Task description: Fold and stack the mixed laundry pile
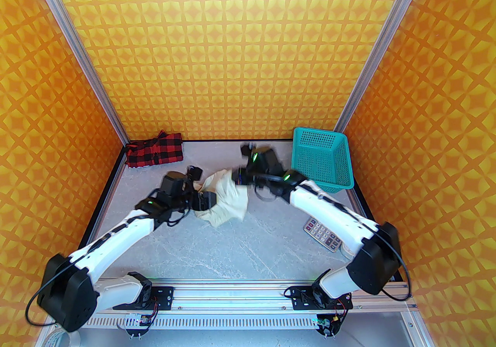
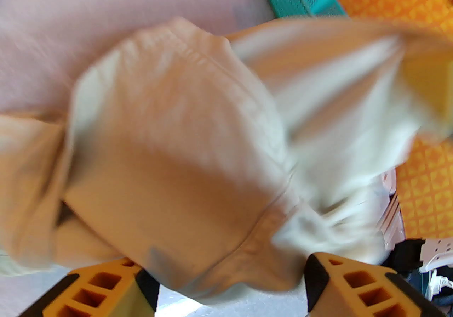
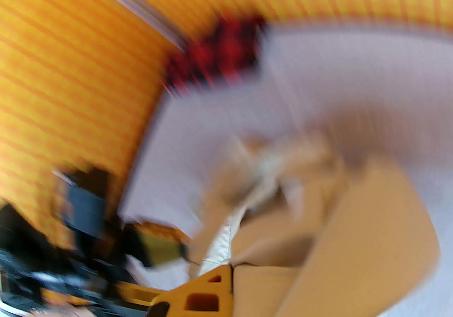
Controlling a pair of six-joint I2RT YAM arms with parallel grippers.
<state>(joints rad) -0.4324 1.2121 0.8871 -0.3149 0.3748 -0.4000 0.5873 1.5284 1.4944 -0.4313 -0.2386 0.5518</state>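
Right tool (image 1: 237, 178) tight on cream garment (image 1: 229, 202)

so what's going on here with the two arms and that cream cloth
Both arms are working on the cream garment in the middle of the table. The right gripper is shut on one edge of it, and that side looks lifted. The left gripper has its jaws apart, with the cloth bunched just in front of them. The red-and-black check shirt lies folded in the far left corner. The teal basket stands at the far right, with a calculator nearer.
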